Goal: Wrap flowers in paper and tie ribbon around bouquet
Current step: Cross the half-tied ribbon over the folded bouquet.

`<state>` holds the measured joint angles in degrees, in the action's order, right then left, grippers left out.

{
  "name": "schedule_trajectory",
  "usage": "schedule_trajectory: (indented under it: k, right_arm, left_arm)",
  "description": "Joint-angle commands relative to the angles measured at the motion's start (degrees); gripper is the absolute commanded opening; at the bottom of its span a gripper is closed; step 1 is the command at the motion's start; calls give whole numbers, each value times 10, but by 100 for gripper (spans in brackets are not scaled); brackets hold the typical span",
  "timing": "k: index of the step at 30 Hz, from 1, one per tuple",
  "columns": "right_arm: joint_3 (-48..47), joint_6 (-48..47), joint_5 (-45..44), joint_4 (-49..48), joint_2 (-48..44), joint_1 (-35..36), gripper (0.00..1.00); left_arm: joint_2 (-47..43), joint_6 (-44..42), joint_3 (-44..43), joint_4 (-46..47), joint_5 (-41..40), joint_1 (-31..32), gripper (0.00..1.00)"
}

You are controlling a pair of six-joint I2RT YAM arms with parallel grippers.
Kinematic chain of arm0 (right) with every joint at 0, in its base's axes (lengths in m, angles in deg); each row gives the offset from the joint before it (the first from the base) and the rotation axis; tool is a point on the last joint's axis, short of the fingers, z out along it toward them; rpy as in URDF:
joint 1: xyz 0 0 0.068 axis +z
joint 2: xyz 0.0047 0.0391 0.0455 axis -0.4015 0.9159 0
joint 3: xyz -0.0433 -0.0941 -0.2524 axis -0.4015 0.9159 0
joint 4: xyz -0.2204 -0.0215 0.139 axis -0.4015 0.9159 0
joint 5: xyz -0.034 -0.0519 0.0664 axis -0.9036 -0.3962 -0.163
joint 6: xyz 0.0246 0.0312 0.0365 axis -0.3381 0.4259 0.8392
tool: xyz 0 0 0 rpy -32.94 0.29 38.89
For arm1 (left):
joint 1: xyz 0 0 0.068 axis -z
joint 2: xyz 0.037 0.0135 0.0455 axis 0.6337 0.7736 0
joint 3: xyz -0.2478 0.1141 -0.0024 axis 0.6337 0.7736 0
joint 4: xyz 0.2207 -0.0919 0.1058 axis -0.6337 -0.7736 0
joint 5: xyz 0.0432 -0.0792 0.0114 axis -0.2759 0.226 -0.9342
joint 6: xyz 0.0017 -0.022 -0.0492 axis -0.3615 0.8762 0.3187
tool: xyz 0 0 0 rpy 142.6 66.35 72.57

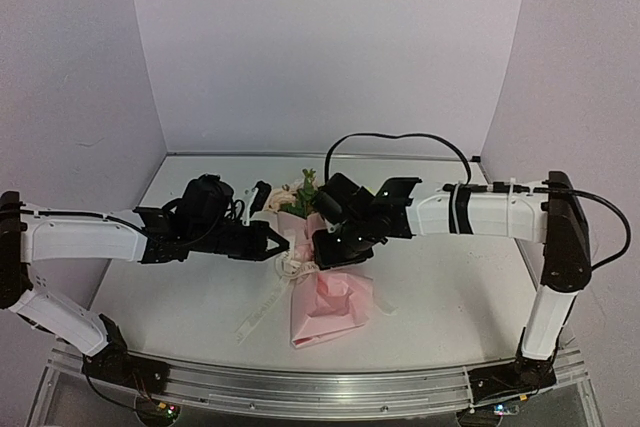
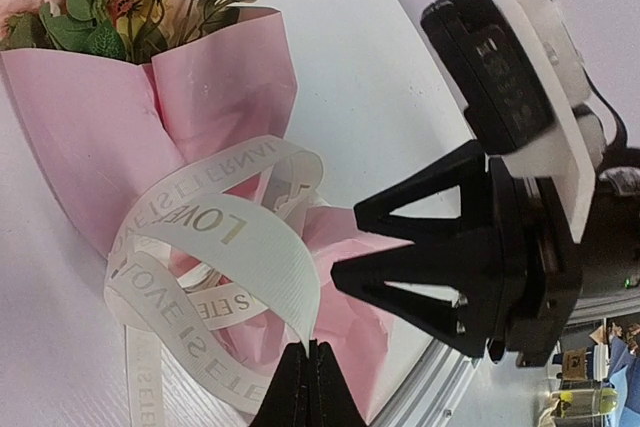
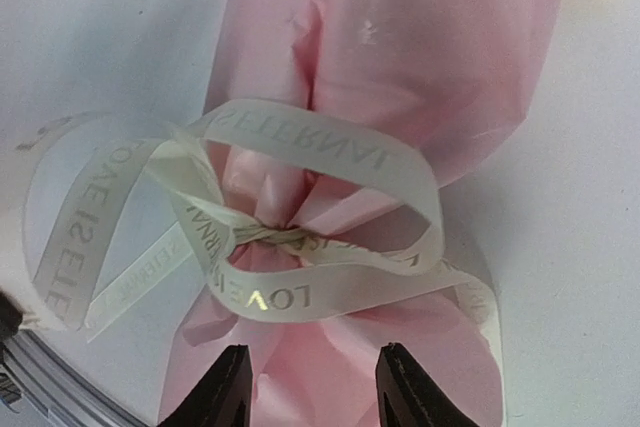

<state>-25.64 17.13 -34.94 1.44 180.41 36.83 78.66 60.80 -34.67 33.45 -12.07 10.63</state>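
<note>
Pink paper (image 1: 325, 307) marks the bouquet (image 1: 310, 267) in the overhead view. It lies on the white worktop (image 1: 450, 287) between the two hands. Its long axis runs from the flowers (image 1: 300, 192) at the far end to the loose tail toward the near edge. The left hand (image 1: 278, 243) and right hand (image 1: 325, 247) flank the pinched waist, each just beside it, where the ribbon (image 1: 290, 269) is tied.

From the left wrist, that hand's fingers are pressed together with no gap. They appear to nip one loop of the lettered ribbon, which arches up from the knot. The right hand stands opposite, across the waist, its jaws partly spread and holding nothing.

From the right wrist, the knot lies straight ahead of the half-open fingers, which hang over the paper tail. The blooms lie beyond it, and loops spread to either side of the knot. As I judge it, tightening turns on pulling across the bouquet's axis. The right hand would have to close on ribbon on its own side and draw away from the left.
</note>
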Motion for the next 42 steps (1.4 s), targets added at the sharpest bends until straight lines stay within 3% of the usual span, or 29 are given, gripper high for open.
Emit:
schedule_trajectory:
  k: [1,25,42]
  right_arm:
    - [-36,11,3,-20,15,26,44]
    - [-126,46,-57,23,131,25,37]
    - [-136,46,-60,47,146,25,13]
  left_arm:
    - [-12,7,-15,5,-21,2,0]
    - [-35,2,-8,0,-21,2,0]
    - [-42,3,-2,0,-23,2,0]
